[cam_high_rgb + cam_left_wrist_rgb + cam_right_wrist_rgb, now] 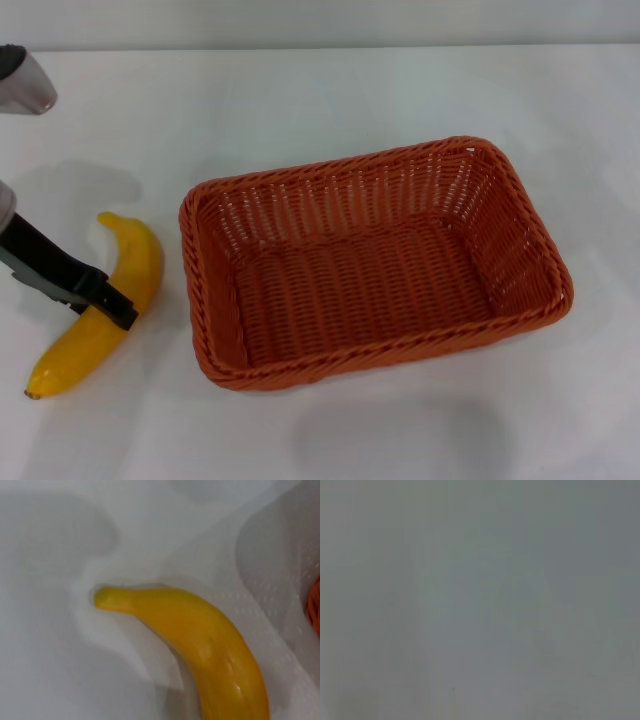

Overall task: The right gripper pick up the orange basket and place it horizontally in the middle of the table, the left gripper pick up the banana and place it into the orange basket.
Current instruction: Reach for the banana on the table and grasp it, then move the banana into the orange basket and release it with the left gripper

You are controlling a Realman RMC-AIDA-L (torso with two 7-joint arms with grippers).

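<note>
The orange basket (350, 200) stands upright in the middle of the white table (300, 90), its long side running left to right, with nothing inside it. The yellow banana (135, 260) lies on the table just left of the basket. My left gripper (115, 305) comes in from the left edge, and its black bar crosses the banana's middle. In the left wrist view the banana (215, 645) shows large and close up, and a sliver of the basket (314, 605) shows at the edge. The right gripper is out of view, and its wrist view shows only flat grey.
A silver-grey rounded piece of the left arm (22, 80) shows at the far left corner. White tabletop surrounds the basket on all sides.
</note>
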